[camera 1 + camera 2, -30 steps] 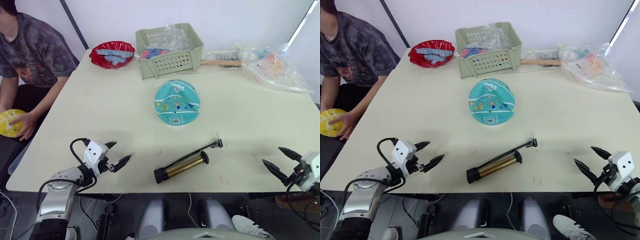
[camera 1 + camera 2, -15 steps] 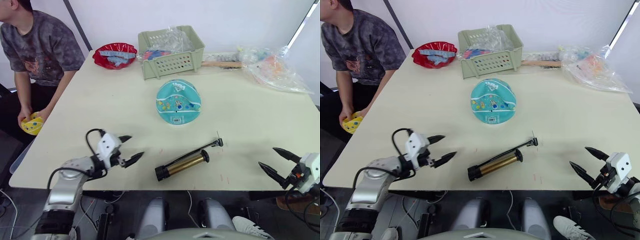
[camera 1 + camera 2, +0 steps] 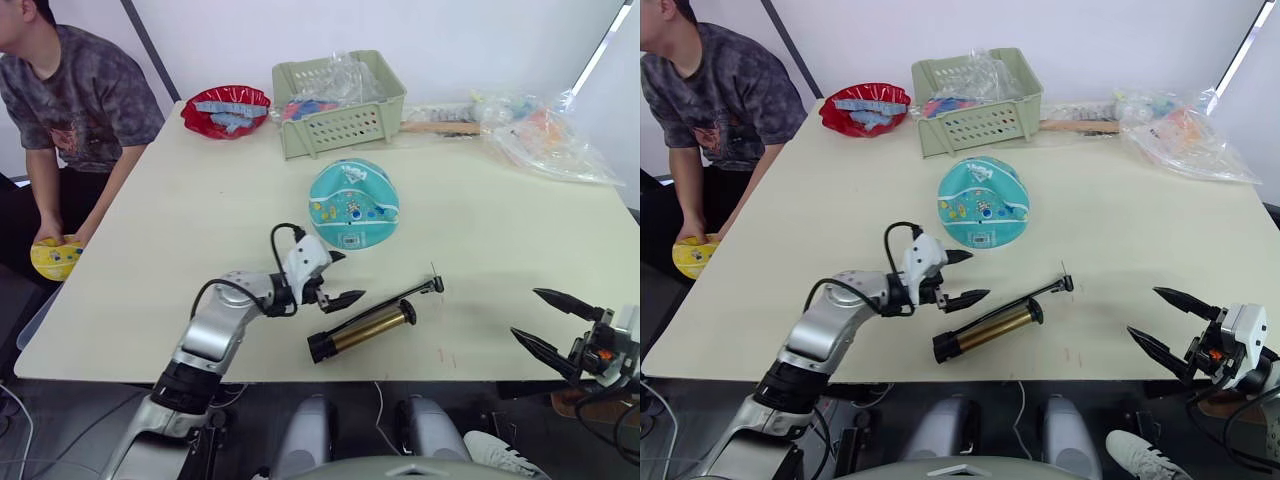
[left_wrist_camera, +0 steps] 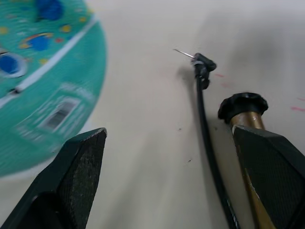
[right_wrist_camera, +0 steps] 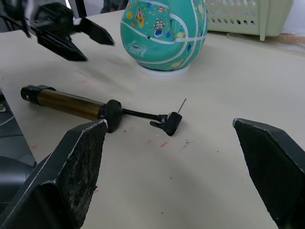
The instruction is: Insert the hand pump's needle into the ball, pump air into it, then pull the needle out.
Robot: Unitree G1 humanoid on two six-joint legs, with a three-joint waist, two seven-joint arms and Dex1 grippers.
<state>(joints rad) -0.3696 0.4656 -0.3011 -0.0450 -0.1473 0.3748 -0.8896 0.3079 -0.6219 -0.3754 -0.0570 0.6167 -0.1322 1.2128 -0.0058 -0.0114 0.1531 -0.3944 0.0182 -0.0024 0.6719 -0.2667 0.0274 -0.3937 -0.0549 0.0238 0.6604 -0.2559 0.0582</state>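
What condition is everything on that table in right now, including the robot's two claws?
left gripper: open, empty, hovering beside the pump.
right gripper: open, empty, at the table's near edge.
hand pump: lying flat on the table, not held.
needle: bare, pointing up, not in the ball.
ball: part-flat, sagging on a white ring.
basket: upright, holding plastic bags.
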